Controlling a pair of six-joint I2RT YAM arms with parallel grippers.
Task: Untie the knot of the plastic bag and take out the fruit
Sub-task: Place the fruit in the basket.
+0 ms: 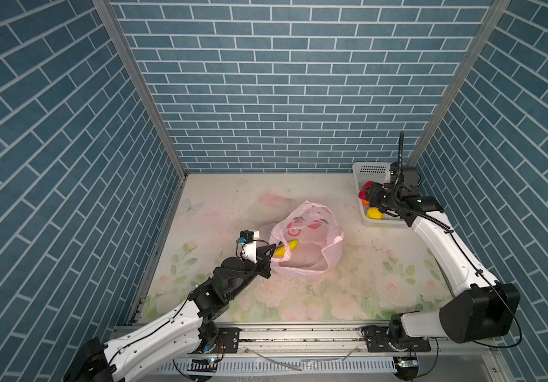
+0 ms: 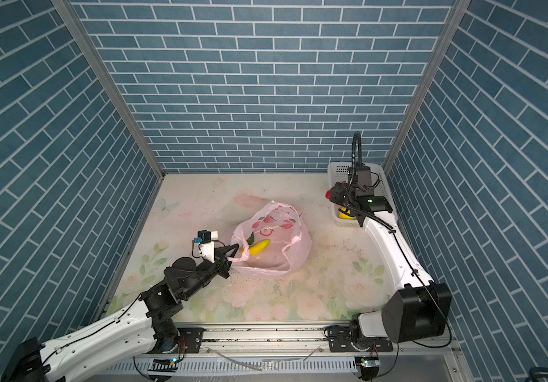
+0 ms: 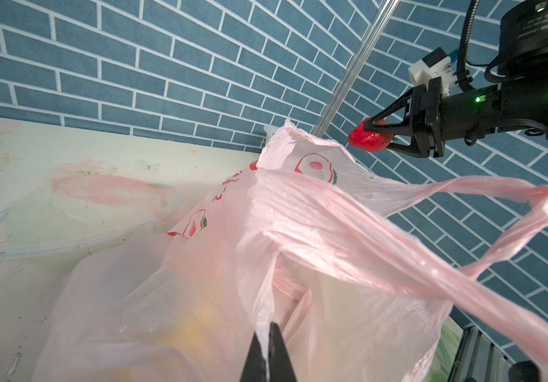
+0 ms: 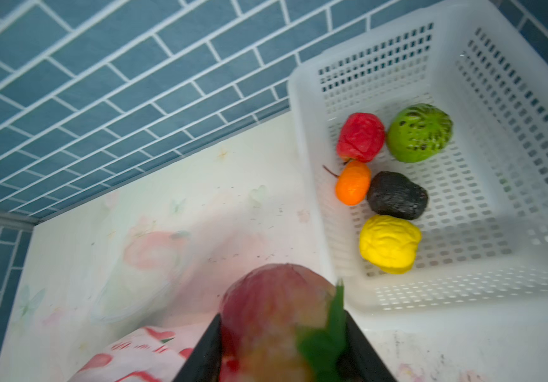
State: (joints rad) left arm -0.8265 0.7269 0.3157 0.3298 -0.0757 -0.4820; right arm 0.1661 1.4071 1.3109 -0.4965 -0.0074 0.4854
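Left wrist view gives you the clearest read on progress: the plastic bag [image 3: 199, 264] lies open on the worktop [image 3: 18, 297], one loop handle [image 3: 530, 215] hangs free, and no knot shows in any view, so I judge the untying done; what is left is emptying.

Your left pincer [image 3: 267, 334] is closed on a fold of film at the bag's mouth, holding it up; your right pincer [image 3: 375, 134] is clamped around a red fruit [image 3: 366, 139] with a green leaf, in the air at the edge of the white basket [image 4: 309, 109], and by the right wrist view not yet over its floor.

The basket holds five pieces lying close together: a red one [image 4: 360, 137]; a green one [image 4: 419, 133] beside it; an orange one [image 4: 353, 183]; a dark brown one [image 4: 397, 195] touching the orange; a yellow one [image 4: 389, 244] nearest your pincer.

Inside the bag, both top views show a banana [image 2: 259, 247] close to the left pincer; in a top view a dark green piece [image 2: 250, 238] lies just beside it; whether more hides under the film you cannot tell.

I reckon you are well past halfway: one drop pending, then at least two pieces to fetch.
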